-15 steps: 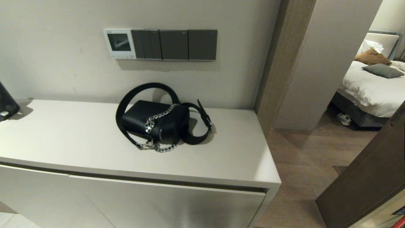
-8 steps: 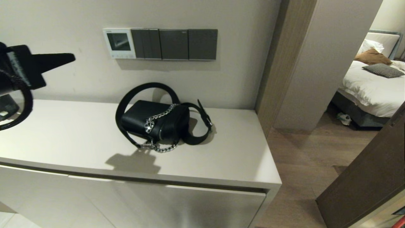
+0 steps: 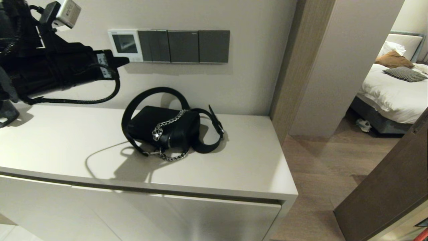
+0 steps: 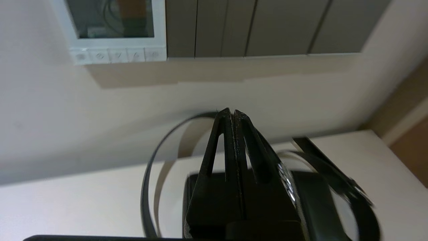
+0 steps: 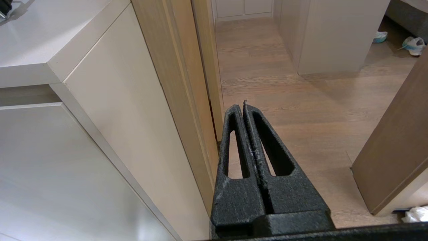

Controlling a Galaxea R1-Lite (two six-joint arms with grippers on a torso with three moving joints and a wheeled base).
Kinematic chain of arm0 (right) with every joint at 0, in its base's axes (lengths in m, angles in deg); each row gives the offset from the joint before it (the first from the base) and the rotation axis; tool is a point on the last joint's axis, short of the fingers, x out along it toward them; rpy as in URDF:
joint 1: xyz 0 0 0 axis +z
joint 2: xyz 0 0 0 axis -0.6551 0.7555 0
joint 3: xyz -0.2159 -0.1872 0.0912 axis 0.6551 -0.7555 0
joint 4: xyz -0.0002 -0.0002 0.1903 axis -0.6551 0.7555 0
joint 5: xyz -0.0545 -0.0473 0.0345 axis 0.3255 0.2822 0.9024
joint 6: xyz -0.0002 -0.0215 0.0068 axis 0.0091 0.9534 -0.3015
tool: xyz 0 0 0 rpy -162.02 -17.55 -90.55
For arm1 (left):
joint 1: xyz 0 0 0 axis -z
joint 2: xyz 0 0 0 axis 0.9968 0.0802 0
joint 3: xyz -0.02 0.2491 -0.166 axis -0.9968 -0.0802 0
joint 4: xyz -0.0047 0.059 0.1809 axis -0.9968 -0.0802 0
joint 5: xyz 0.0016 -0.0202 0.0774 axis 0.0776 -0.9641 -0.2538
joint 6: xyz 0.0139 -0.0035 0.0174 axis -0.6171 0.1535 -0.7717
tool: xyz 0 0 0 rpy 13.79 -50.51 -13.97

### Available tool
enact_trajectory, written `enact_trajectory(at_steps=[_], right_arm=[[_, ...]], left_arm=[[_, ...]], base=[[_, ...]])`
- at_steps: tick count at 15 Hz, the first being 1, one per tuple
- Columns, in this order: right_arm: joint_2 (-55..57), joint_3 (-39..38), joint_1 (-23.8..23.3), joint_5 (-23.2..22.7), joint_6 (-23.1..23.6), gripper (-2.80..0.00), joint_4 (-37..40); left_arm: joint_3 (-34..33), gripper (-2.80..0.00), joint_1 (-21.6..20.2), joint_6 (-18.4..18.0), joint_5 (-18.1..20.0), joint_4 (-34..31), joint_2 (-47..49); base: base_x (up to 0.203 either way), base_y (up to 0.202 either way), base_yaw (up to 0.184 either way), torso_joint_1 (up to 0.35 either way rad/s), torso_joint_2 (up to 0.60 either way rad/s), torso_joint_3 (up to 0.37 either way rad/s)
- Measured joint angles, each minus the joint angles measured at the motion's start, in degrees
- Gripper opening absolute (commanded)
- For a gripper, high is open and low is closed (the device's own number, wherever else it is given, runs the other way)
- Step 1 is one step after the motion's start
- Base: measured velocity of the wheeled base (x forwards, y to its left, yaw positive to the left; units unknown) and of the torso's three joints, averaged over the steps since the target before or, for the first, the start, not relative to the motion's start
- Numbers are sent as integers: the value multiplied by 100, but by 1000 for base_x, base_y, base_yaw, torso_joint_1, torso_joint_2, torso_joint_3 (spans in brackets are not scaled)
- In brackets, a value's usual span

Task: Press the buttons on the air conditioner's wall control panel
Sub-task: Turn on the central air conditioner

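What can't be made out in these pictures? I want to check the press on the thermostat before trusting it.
- Contact: in the head view the left gripper overlaps the control panel; the gap to the wall is unreadable.
- Buttons: symbols too blurred in the left wrist view; partly covered by the fingertips in the head view.
- Screen: digits illegible; its top is cut off in the left wrist view.
- Right gripper: outside the head view, seen only beside the cabinet.

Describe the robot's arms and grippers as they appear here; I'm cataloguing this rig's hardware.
The left gripper has matte black, rough-textured plastic fingers, long narrow wedges with slotted cut-outs. In the head view the left arm is black and bulky, with a looping black cable, small white labels and a silver-grey box on top. The right gripper has the same black slotted wedge fingers.
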Motion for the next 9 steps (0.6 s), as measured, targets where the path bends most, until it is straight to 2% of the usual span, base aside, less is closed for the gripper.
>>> enact_trajectory(at_steps=[4,9], right_arm=[[0,0,2,0,0,-280,0],[0,0,1,0,0,-280,1]], left_arm=[[191,-280,13,-6,-66,669,602],[273,-280,6,-1,-147,798,928]], base=[[0,0,0,0,0,0],[0,0,0,0,0,0]])
